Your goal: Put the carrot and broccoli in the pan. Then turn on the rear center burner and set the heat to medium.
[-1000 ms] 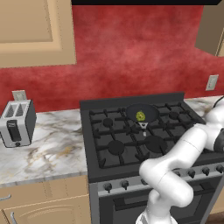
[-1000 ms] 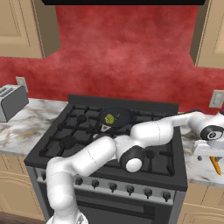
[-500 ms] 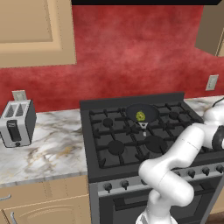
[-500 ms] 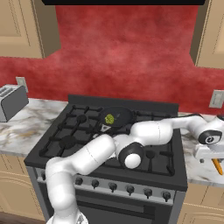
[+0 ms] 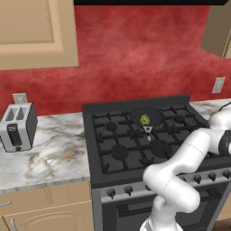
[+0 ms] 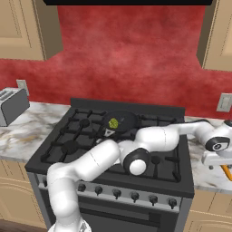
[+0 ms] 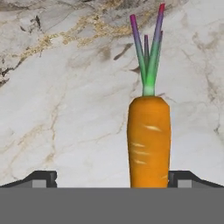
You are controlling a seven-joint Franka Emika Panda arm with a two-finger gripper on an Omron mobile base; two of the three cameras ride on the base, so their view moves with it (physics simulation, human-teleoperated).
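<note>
The carrot lies on the marble counter, its green top pointing away from the hand. My gripper is open and straddles the carrot's thick end, which sits close to the right fingertip. In the right base view the carrot shows as an orange sliver just under the hand, right of the stove. The broccoli rests in the dark pan. The pan covers the rear center burner, its pale-tipped handle pointing to the front.
A row of knobs runs along the stove front. A toaster stands on the left counter. Wall outlets and upper cabinets sit behind. My arm stretches over the stove's right side.
The hand has sunk slightly toward the counter right of the stove. The jaws stay wide, and the pan and broccoli have not moved.
</note>
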